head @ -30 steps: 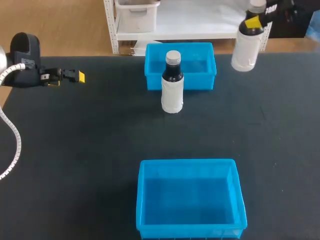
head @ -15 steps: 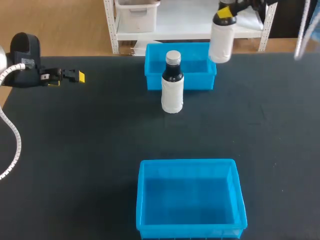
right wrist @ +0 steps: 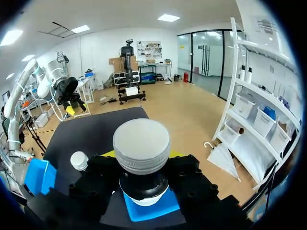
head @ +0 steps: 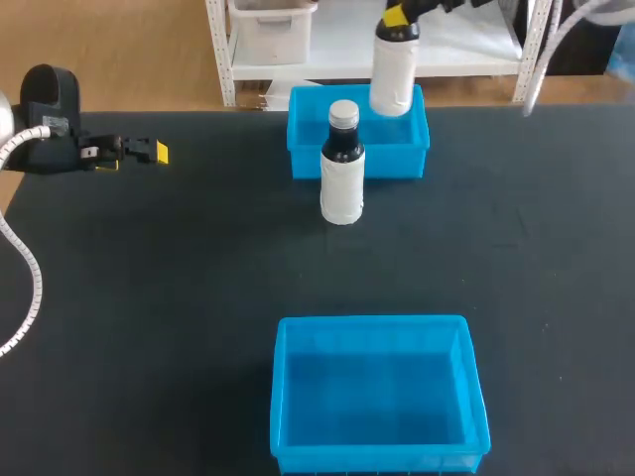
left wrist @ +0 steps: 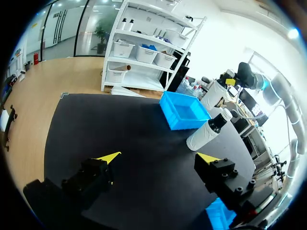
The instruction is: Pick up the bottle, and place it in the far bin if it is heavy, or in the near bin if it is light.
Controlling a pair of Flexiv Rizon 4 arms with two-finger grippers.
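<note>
With the right gripper [head: 397,14] clamped on the neck of the bottle [head: 391,71], which hangs below its jaws over the far bin [head: 302,139], the pick-up is done and only the release remains, while the left gripper [left wrist: 159,157] has its jaws wide apart and empty.

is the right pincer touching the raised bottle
Touching: the right wrist view shows the right pincer clamping the raised bottle at its neck from both sides.

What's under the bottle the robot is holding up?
The far blue bin is below the held bottle. In the right wrist view, bottle and right gripper hide most of it.
</note>
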